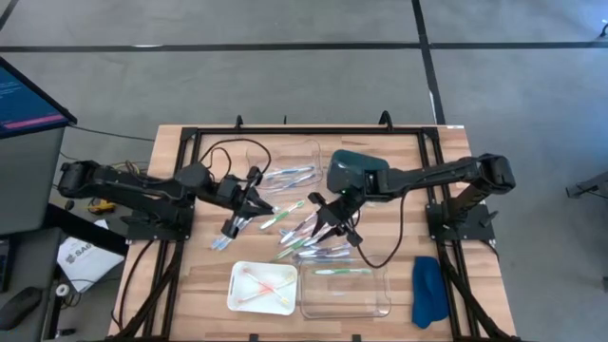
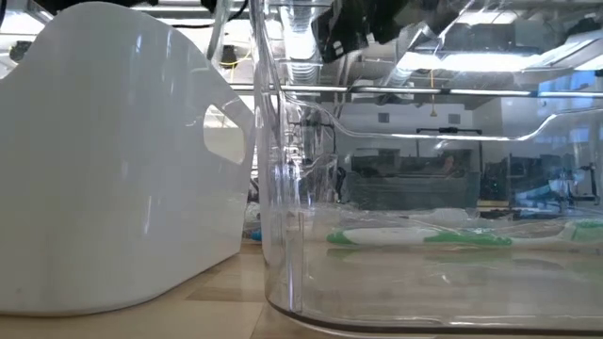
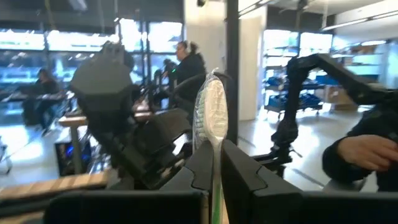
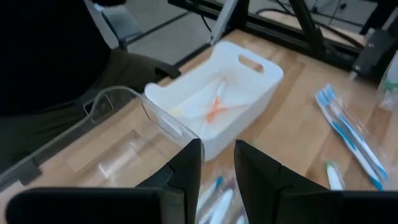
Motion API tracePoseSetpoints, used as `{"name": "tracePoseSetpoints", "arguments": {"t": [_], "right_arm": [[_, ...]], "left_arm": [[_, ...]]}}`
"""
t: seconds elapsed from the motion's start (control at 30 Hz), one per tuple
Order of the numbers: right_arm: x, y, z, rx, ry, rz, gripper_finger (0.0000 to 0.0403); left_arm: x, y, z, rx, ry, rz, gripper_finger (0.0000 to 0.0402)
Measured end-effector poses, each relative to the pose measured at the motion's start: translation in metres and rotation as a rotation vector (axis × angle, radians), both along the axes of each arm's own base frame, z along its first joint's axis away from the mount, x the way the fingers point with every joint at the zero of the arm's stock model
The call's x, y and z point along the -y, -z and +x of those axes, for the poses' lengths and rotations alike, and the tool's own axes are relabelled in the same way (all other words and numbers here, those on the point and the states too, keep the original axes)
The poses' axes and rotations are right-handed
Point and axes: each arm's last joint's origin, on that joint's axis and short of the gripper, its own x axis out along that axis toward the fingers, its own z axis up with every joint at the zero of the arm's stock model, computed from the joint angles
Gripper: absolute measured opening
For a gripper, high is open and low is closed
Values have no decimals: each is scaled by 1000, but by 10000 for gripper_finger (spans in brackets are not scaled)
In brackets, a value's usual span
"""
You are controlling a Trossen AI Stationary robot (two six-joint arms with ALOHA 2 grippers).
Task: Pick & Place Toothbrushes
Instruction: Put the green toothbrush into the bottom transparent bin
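My left gripper (image 3: 214, 152), left of the table's middle (image 1: 255, 199), is shut on a wrapped toothbrush (image 3: 211, 112). My right gripper (image 4: 217, 158) hovers only slightly open over the loose pile of toothbrushes (image 1: 309, 237) at the table's middle (image 1: 328, 217). A white tray (image 1: 263, 287) at the near edge holds orange-pink toothbrushes (image 4: 216, 107). The clear tray (image 1: 347, 290) beside it holds a green one (image 2: 424, 237). Another clear tray (image 1: 285, 166) at the far side holds bluish ones. My left gripper pinches the toothbrush's green handle (image 3: 216, 186) between its two fingers. The brush runs along the fingers and sticks out past their tips, its wrapped head (image 3: 210, 106) farthest out. It is lifted clear of the table.
A dark teal object (image 1: 351, 171) sits by the right arm. A blue cloth (image 1: 427, 290) lies at the near right. Blue toothbrushes (image 1: 223, 242) lie left of the pile, black cables (image 1: 380, 252) cross the tabletop, and a person's hand (image 3: 360, 152) shows beyond the table.
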Motion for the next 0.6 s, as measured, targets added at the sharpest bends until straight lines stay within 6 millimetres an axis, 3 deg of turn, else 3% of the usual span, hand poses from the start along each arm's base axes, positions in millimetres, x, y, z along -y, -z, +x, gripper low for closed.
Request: {"name": "tracePoseSetpoints", "arguments": {"t": [0.37, 0.6], "right_arm": [[-24, -11, 4, 108, -41, 47, 90], [-32, -17, 6, 168, -57, 63, 90]], "left_arm": [[22, 2, 7, 84, 124, 63, 7], [21, 10, 15, 26, 143, -43, 7]]}}
